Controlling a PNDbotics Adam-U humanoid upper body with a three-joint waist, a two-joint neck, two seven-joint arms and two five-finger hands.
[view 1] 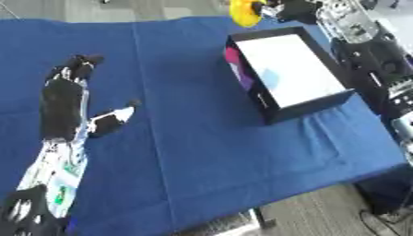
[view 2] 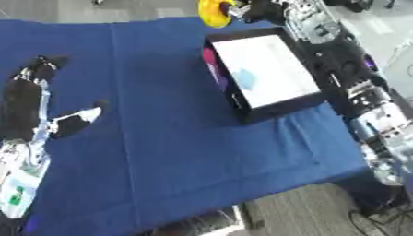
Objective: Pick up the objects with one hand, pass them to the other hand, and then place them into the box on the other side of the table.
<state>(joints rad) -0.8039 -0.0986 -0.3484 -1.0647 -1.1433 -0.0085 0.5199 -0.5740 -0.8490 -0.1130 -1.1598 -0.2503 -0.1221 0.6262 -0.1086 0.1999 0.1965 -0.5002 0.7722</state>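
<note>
A yellow object (view 1: 244,11) hangs at the far edge of the table, just beyond the far left corner of the box (view 1: 274,110). My right hand (view 1: 282,10) reaches in from the upper right and is shut on it. The box is black with a white floor and pink on its outer left wall, and lies on the right side of the table. A pale blue patch shows on that floor; what it is I cannot make out. My left hand (view 1: 63,99) is held open above the blue cloth at the left, fingers pointing away, thumb out to the right, holding nothing.
A blue cloth (view 1: 202,147) covers the table, whose front edge runs aslant across the lower right. My right arm (view 2: 355,92) stretches along the box's right side. Grey floor and dark cables (view 1: 379,216) show at the lower right.
</note>
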